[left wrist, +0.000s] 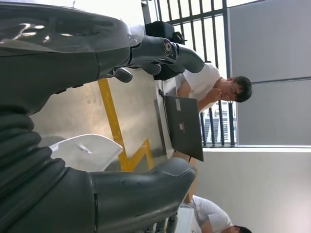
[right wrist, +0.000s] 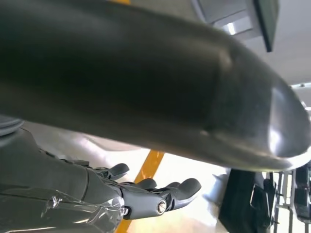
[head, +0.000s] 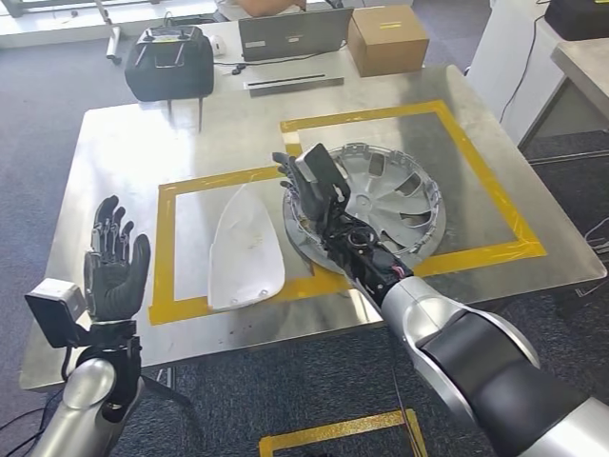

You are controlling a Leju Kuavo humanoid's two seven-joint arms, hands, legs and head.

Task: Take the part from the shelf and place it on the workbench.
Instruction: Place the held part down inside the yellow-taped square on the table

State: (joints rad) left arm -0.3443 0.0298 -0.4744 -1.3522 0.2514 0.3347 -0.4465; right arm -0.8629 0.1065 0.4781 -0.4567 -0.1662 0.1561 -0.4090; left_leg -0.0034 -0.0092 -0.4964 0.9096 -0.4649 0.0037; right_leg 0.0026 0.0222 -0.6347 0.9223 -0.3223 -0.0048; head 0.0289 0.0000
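Observation:
A silver wheel cover (head: 391,195) lies flat inside the right yellow-taped rectangle on the steel workbench (head: 122,143). My right hand (head: 310,186) hovers over its left rim, fingers stretched out and thumb apart, gripping nothing. In the right wrist view the thick thumb (right wrist: 146,97) stands well clear of the straight fingers (right wrist: 157,194). A white curved shell part (head: 244,249) rests in the left taped rectangle, also seen as the white shell (left wrist: 84,150). My left hand (head: 115,267) is raised at the bench's front left, upright, fingers spread and empty.
At the back of the bench stand a black case (head: 168,62), a laptop (head: 291,33) and a cardboard box (head: 387,38). One person sits behind the laptop. Yellow tape (head: 338,433) marks the carpet in front of the bench.

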